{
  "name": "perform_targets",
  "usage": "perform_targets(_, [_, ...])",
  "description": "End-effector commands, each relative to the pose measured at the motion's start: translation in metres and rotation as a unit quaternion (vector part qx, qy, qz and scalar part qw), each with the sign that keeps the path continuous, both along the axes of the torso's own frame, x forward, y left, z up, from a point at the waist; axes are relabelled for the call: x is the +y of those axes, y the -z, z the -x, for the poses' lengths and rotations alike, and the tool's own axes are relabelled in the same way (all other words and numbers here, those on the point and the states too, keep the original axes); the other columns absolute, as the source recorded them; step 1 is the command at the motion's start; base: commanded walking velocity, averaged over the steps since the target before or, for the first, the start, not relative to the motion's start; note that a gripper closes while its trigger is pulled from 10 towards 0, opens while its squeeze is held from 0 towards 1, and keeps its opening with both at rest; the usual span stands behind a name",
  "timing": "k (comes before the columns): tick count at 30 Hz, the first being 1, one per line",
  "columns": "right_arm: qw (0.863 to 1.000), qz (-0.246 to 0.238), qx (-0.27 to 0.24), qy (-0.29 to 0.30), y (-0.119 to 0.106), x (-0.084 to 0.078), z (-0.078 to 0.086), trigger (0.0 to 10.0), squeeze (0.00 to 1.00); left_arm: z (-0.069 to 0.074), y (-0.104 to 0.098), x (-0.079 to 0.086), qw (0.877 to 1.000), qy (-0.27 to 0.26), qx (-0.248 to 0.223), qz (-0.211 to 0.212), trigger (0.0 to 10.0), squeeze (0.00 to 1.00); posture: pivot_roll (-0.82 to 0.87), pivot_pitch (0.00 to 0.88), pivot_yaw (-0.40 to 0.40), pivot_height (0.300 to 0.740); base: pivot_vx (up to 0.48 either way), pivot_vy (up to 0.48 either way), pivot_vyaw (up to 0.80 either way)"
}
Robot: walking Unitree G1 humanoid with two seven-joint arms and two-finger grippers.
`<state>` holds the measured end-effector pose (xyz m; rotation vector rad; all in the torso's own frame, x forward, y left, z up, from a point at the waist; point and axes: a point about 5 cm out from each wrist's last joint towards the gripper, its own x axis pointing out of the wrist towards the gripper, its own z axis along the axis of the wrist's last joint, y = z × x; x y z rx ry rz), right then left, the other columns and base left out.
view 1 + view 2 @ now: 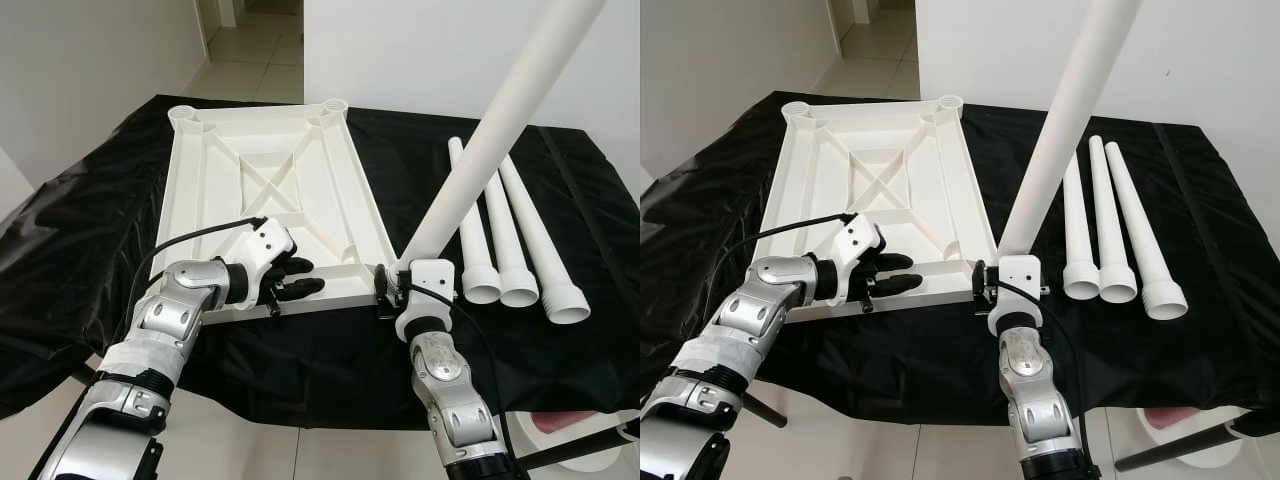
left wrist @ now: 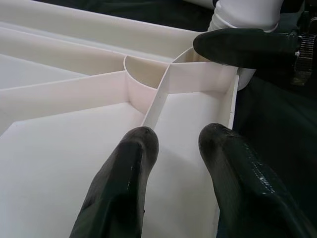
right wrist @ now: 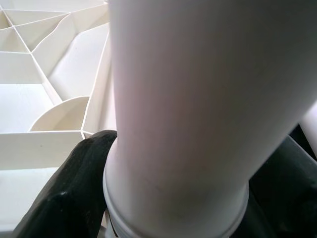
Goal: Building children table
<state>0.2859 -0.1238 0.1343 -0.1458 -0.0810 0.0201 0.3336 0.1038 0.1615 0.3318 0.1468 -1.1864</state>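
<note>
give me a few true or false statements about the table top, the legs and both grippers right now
1. The table top lies upside down on the black cloth, ribs facing up. True.
2. The right gripper is empty. False: it is shut on a white leg, held tilted up by the top's near right corner.
3. Three more legs lie side by side on the cloth to the right of the top. True.
4. A leg already stands in each far corner socket. False: both far sockets are empty.
5. The left gripper rests over the near edge of the top, fingers apart. True.
</note>
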Motion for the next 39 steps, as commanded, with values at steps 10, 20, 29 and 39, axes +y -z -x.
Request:
perform_targets(10, [1.0, -0.006, -0.003, -0.011, 0.0, 0.0, 0.001, 10.0, 0.0, -0.004, 0.004, 0.005, 0.998, -0.062, -0.01, 0.001, 10.0, 0.0, -0.08, 0.087, 0.053, 0.74, 0.0, 0.0, 0.0])
perform_targets(20, [0.999, 0.002, -0.041, -0.024, -0.015, -0.005, -0.001, 10.0, 0.0, -0.004, 0.004, 0.005, 0.998, -0.062, -0.008, 0.0, 10.0, 0.0, -0.09, 0.087, 0.055, 0.74, 0.0, 0.0, 0.0])
perform_targets(29, [0.997, 0.021, -0.064, -0.022, -0.026, -0.011, -0.003, 10.0, 0.0, -0.003, 0.004, 0.004, 0.998, -0.06, -0.007, 0.001, 10.0, 0.0, -0.09, 0.087, 0.055, 0.74, 0.0, 0.0, 0.0])
perform_targets(39, [0.994, 0.021, -0.078, -0.068, -0.04, -0.014, 0.002, 10.0, 0.0, -0.003, 0.004, 0.005, 0.998, -0.061, -0.006, 0.0, 10.0, 0.0, -0.09, 0.088, 0.055, 0.74, 0.0, 0.0, 0.0])
